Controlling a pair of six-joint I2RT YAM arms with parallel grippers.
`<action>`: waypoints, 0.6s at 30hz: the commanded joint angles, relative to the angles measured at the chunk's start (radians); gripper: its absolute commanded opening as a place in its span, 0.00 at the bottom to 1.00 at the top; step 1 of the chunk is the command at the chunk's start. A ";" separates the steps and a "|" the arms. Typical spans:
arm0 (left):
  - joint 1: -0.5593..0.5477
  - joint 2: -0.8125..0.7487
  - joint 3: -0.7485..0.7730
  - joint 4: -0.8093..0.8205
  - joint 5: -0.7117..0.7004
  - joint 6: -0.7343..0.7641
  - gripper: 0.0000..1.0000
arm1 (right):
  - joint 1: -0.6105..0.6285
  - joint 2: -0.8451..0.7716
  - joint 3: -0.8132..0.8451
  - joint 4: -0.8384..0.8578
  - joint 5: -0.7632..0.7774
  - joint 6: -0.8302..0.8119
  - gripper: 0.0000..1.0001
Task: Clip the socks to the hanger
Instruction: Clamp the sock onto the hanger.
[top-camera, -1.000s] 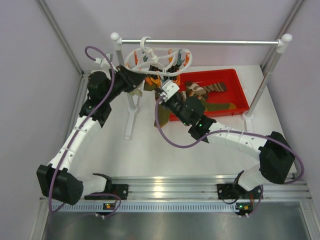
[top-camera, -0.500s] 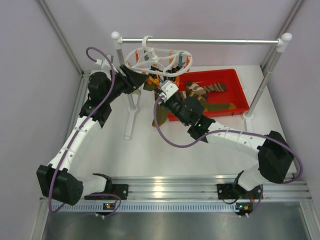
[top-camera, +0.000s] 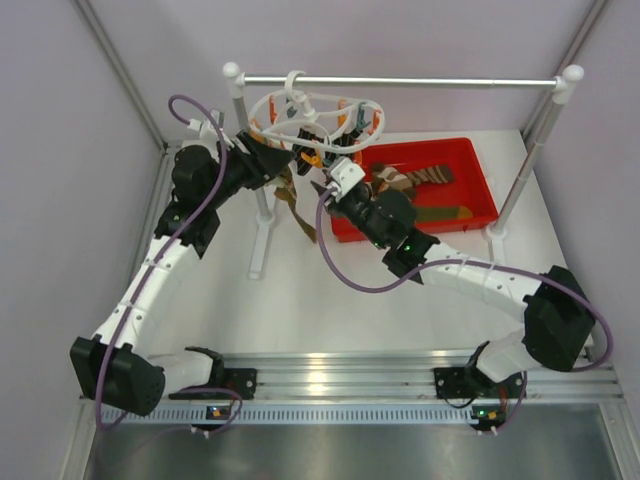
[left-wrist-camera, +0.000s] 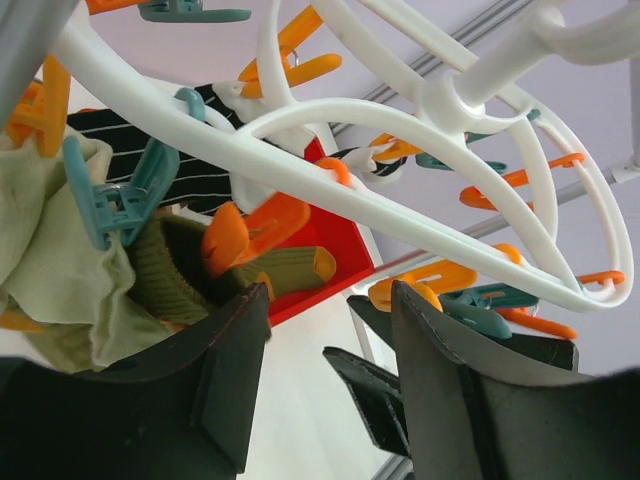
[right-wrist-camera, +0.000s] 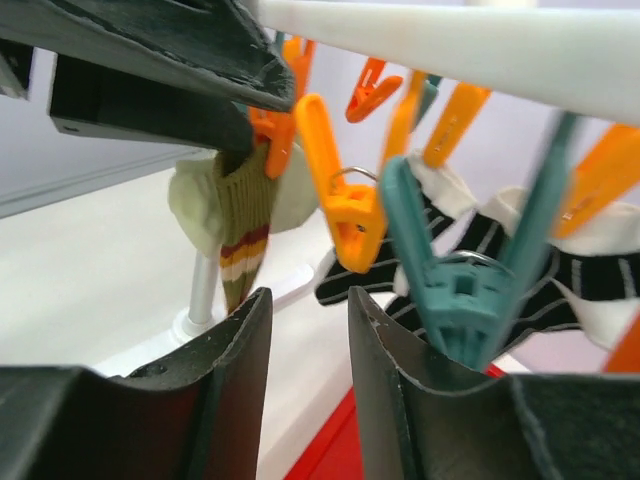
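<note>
The white hanger (top-camera: 315, 110) hangs by its hook on the silver rail, with orange and teal clips round its ring. It also fills the left wrist view (left-wrist-camera: 400, 190). An olive sock (top-camera: 296, 205) with cream and red stripes hangs from an orange clip (right-wrist-camera: 275, 135); the sock also shows in the right wrist view (right-wrist-camera: 245, 220). My left gripper (top-camera: 290, 160) is open and empty just beside that clip (left-wrist-camera: 250, 230). My right gripper (top-camera: 325, 188) is open and empty, just to the right of the sock's upper part. Black striped socks (right-wrist-camera: 520, 270) hang on other clips.
A red tray (top-camera: 480, 195) at the back right holds more brown and olive socks (top-camera: 415, 180). The silver rail (top-camera: 400, 83) rests on white-capped posts; the left post's foot (top-camera: 262, 240) stands by the hanging sock. A loose orange clip (right-wrist-camera: 345, 200) and a teal clip (right-wrist-camera: 460, 290) dangle close above my right fingers.
The olive sock now hangs free from the clip, to the left of my right gripper. My right gripper has drawn back a little to the right; the left arm has shifted slightly.
</note>
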 joint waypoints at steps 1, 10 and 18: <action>0.005 -0.046 0.007 0.025 0.016 0.037 0.57 | -0.038 -0.086 -0.023 0.011 -0.062 0.033 0.36; 0.003 -0.109 -0.012 0.023 0.063 0.146 0.49 | -0.069 -0.113 -0.031 0.023 -0.120 0.047 0.35; -0.032 -0.099 0.004 0.012 0.063 0.194 0.48 | -0.071 -0.118 -0.035 0.025 -0.185 0.055 0.34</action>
